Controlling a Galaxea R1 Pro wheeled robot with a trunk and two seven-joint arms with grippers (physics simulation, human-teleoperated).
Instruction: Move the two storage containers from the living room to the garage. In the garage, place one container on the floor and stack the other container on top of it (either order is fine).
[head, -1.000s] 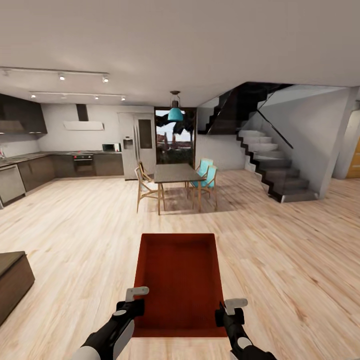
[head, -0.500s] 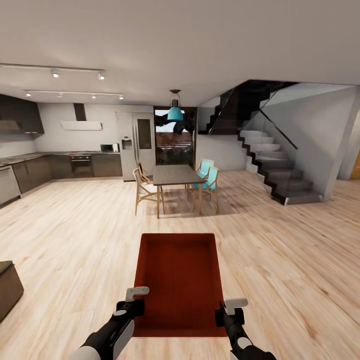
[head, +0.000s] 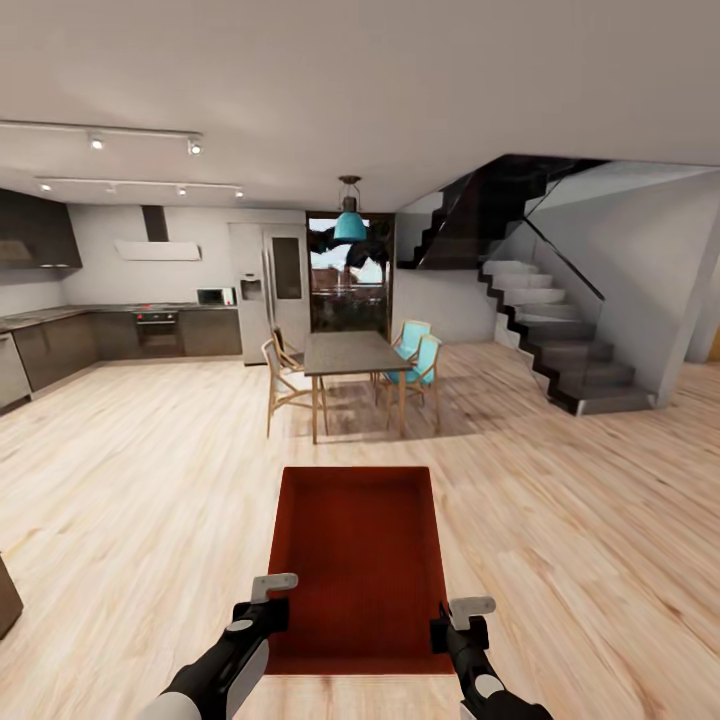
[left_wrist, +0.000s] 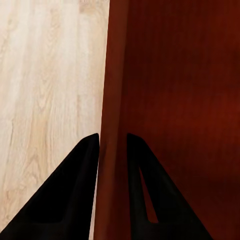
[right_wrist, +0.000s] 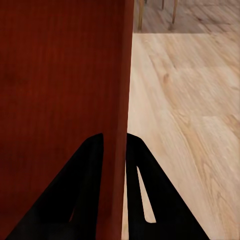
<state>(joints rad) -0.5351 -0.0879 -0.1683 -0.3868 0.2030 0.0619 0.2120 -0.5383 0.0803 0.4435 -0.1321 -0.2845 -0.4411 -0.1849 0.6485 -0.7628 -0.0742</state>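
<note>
A red-orange storage container (head: 358, 560) is held level in front of the robot, above the light wood plank floor (head: 150, 500) of an open room. It is a rectangular, open-top box with plain thin walls and a flat, darker interior base; nothing can be seen inside it. Its left wall is clamped by the left pincer (head: 272, 592), one black finger (left_wrist: 75, 190) lying outside the wall and the other inside, as seen in the left wrist view. The right wall is gripped in the same way by the right pincer (head: 468, 615), whose fingers (right_wrist: 85, 190) are closed narrowly on the thin edge. No second box is nested within it. Farther off, a dining table (head: 350, 352) with chairs (head: 420, 365) is seen, a kitchen (head: 130, 330) at far left and a staircase (head: 560, 340) at far right.
</note>
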